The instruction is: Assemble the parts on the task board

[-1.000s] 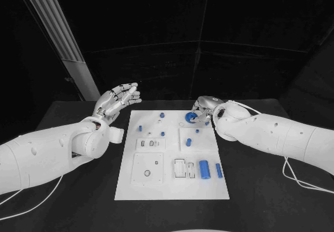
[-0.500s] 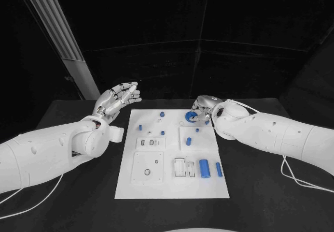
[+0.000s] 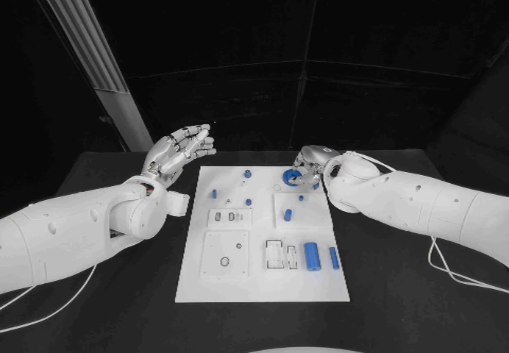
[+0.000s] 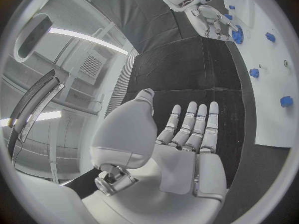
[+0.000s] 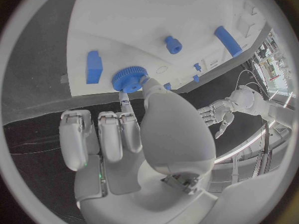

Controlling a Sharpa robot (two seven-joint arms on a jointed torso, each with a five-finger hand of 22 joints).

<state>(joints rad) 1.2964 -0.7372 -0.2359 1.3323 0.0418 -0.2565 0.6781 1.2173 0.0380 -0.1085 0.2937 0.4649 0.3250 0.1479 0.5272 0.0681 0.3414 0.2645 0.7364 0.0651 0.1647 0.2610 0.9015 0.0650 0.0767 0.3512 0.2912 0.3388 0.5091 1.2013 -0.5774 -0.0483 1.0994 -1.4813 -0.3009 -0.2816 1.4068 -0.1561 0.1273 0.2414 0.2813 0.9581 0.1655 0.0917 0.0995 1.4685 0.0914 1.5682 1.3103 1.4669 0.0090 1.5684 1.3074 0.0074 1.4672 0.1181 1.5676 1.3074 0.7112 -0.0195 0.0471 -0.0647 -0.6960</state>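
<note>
Right hand (image 3: 309, 163) at the far right corner of the board (image 3: 262, 283), pinching a blue gear (image 3: 290, 176) between thumb and a finger, other fingers curled beside it; gear (image 5: 129, 78) low over the white surface, whether seated or just above cannot be told. Best handled, as a guess, by keeping the gear flat, lowering straight onto its seat, and letting go only once level; a tilt would likely jam it. Just beside: a small blue peg (image 3: 247, 174) and a blue block (image 3: 315, 185), close enough to be knocked by a sideways sweep, so lift straight up after release. Farther out: a blue stub (image 3: 213, 195), another (image 3: 287, 215) near the middle, and two blue cylinders (image 3: 312, 257) lying at the near right, next to empty slots. Board's far edge right by the fingers, black table (image 3: 95, 176) beyond it, open there for backing off. Left hand (image 3: 179, 153) raised off the board's far left corner, fingers straight and apart, holding nothing, well clear of the parts.
</note>
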